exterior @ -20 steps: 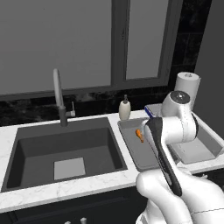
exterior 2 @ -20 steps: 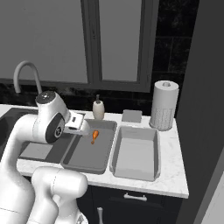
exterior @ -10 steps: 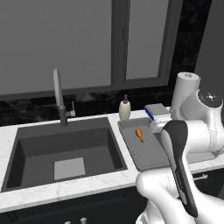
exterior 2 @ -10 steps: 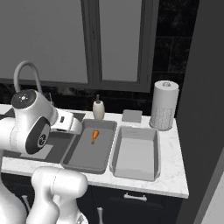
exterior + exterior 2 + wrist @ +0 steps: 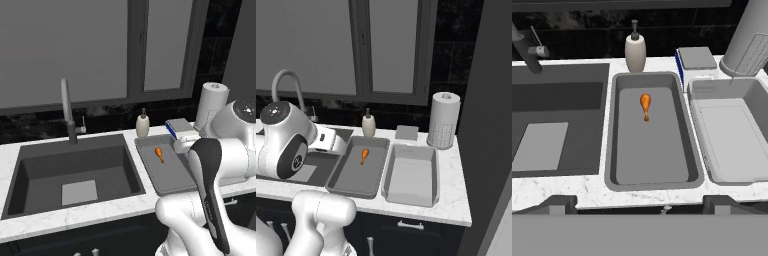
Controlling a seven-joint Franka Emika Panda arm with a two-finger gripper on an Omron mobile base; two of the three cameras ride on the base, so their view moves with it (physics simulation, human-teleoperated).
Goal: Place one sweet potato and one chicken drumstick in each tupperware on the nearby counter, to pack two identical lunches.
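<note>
my fingers (image 5: pixel 640 200) are spread wide apart and hold nothing. i see their 2 dark tips low in the hand view, one on each side.

the job is only a little bit done. 1 chicken leg (image 5: pixel 645 105) lies in the left box (image 5: pixel 611 150), near its far end. the right box (image 5: pixel 412 196) next to it has nothing in it. both boxes sit side by side on the white counter (image 5: pixel 453 212), just right of the sink (image 5: pixel 30 175). i see no sweet potato anywhere here. so i think i need 1 more chicken leg and 2 sweet potatoes.

my hand is up above the front edge of the counter, looking down and forward at the 2 boxes. my arm (image 5: pixel 212 195) is bent and pulled back toward my body, not reaching into either box.

behind the boxes stand a soap bottle (image 5: pixel 635 51) and a paper towel roll (image 5: pixel 443 121).
</note>
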